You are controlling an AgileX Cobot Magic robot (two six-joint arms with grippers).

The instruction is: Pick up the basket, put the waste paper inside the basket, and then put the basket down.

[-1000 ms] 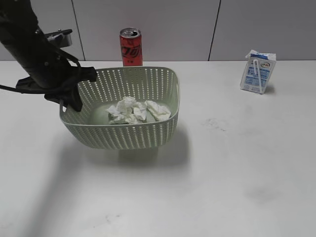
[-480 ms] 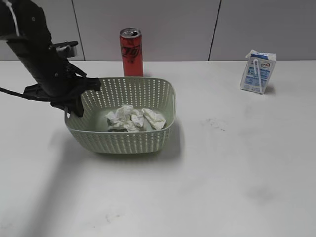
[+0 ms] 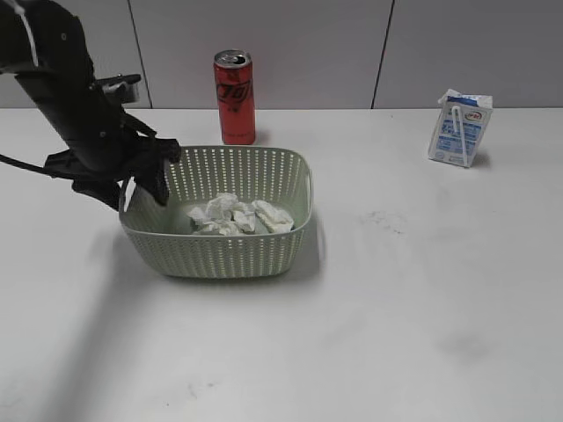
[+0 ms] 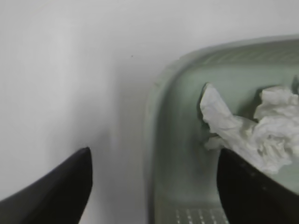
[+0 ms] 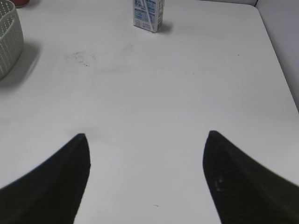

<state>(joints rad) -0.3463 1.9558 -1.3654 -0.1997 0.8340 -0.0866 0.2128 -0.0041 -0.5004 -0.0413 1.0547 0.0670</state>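
The pale green basket stands on the white table, left of centre. Several white wads of waste paper lie on its floor. My left gripper is open, its two fingers astride the basket's left wall, one outside and one inside. In the left wrist view the gripper shows wide open with the basket rim between the fingers and the waste paper to the right. My right gripper is open and empty above bare table; the basket's edge shows at its far left.
A red drink can stands just behind the basket. A blue-and-white drink carton stands at the back right, also in the right wrist view. A wall rises behind the table.
The basket came down from a tilted hold in the air to rest flat on the table. My left gripper lowered with it and has opened off the wall.
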